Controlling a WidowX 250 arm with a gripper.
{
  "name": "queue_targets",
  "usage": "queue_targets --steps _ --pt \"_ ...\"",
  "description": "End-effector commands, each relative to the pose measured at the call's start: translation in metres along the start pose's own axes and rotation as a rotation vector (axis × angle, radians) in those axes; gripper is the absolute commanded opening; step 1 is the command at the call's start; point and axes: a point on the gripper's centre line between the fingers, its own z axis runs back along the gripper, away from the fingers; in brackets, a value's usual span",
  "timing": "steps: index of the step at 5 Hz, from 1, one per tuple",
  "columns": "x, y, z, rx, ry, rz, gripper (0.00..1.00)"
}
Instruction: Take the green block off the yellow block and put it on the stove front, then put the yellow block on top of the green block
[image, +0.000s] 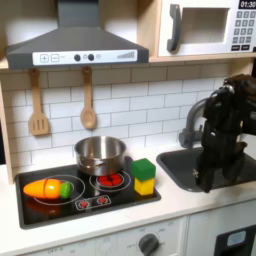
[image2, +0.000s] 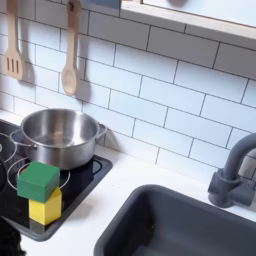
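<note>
Green block sits on yellow block at stove's front corner — gripper well apart over sink, jaws fully open — a clumsy lift could drag yellow off the edge.

One green block, stacked on one yellow block. One black stove with one red spiral burner showing. One steel pot. One orange toy vegetable with a green end. Two wooden utensils on the tiled wall: one slotted spatula, one spoon. One dark sink with one faucet. One range hood. One microwave. One robot arm. One white worktop.
</note>
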Motion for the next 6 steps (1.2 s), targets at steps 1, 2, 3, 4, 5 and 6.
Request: queue_targets --steps 1,2,3,4,5,6 --pt "0.03 0.002 -0.007 -0.01 -0.029 0.03 1.0" --pt "0.041 0.005 -0.012 -0.015 -0.025 0.049 1.0" --pt "0.051 0.011 -0.016 -0.009 -0.036 0.065 1.0" --pt "0.057 0.016 -0.02 -0.003 -0.035 0.073 1.0" --pt "0.062 0.019 -0.023 -0.007 -0.032 0.084 1.0" --pt "0.067 0.023 -0.022 -0.007 -0.038 0.102 1.0"
